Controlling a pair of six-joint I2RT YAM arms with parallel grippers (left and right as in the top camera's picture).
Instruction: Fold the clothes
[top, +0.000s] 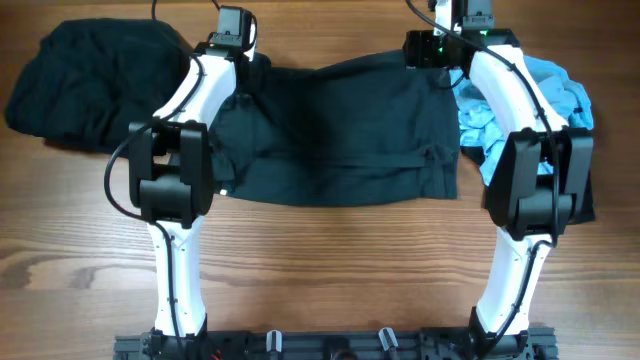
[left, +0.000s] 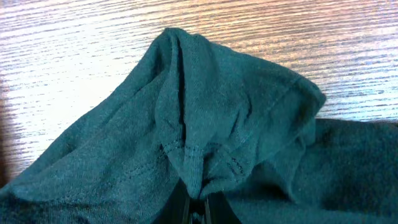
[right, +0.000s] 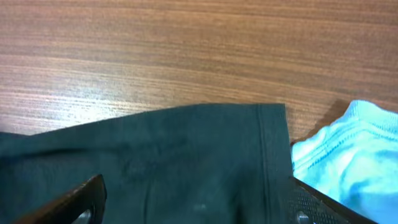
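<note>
The left gripper (left: 194, 210) is clamped tight on a pinch of the dark green shirt (top: 340, 130) at its far left corner. The cloth rises out of the jaws in a bunched peak, with a stitched hem folded into the pinch. The right gripper (right: 196, 208) stands wide apart, one finger (right: 79, 199) on each side of the shirt's far right corner, holding nothing. The shirt lies spread across the middle of the table (top: 330, 280), between a heap of black clothes (top: 90, 85) at the far left and a light blue shirt (top: 525, 110) at the far right.

Risks, as judged: the left pinch appears to take in more than one layer, so a lift may bring up a crumpled wad instead of a clean edge. The right corner is not secured, so if the left arm pulls first the shirt would likely skew or slide towards it. The blue shirt lies just beside the right corner, and the finger on that side could catch it on closing and drag it along. The left corner sits near the black heap, which poses the same hazard.

Not determinable: how many layers the left jaws hold, since they are almost buried in cloth. The right fingertips show near the frame's lower edge, open, but their contact with the cloth cannot be told. From overhead, the left arm covers the shirt's left edge and the right arm hides much of the blue shirt. Sleeves and neckline cannot be made out.
</note>
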